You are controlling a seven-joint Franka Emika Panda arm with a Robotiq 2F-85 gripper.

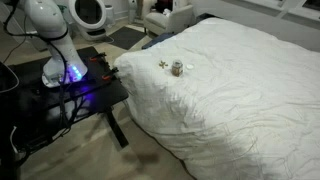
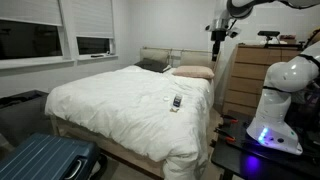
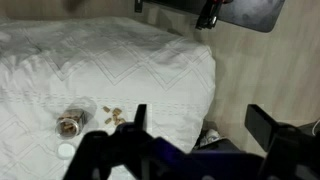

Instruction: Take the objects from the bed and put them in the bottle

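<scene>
- Claw (image 3: 196, 112) is open wide in the wrist view: two dark fingers (image 3: 140, 118) spread apart at the bottom of the frame, nothing between them.
- In an exterior view the claw hangs high at upper right, well above the bed (image 2: 120, 105) and well apart from everything on it.
- Bottle (image 3: 71, 123) sits on the white duvet at lower left of the wrist view; it is right of center in an exterior view (image 2: 177, 101) and near the bed's corner in an exterior view (image 1: 177, 68).
- Objects (image 3: 112, 114), a few tiny pale bits, lie on the duvet just right of the bottle in the wrist view, not inside it; count is too small to tell.
- Small white round cap (image 3: 66, 151) lies just below the bottle.
- Black table (image 1: 100, 95) at left carries the white robot base (image 1: 58, 45), with a blue glow at its foot.
- Blue suitcase (image 2: 45, 160) is at lower left, on the floor.
</scene>
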